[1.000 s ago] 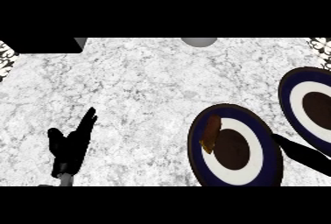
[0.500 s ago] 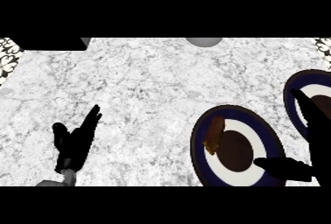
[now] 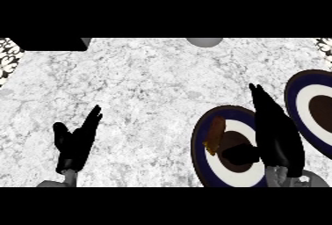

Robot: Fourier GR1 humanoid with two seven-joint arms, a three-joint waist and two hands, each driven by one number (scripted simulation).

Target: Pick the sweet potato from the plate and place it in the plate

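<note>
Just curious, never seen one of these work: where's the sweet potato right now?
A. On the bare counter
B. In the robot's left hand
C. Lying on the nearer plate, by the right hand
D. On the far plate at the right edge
C: the sweet potato lies on the nearer plate, with the right hand open just beside it.

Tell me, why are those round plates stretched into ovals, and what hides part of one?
Head view: the steep downward angle stretches the dark-blue-rimmed near plate and far plate taller than wide; the black right hand covers the near plate's right side beside the orange-brown sweet potato.
</note>
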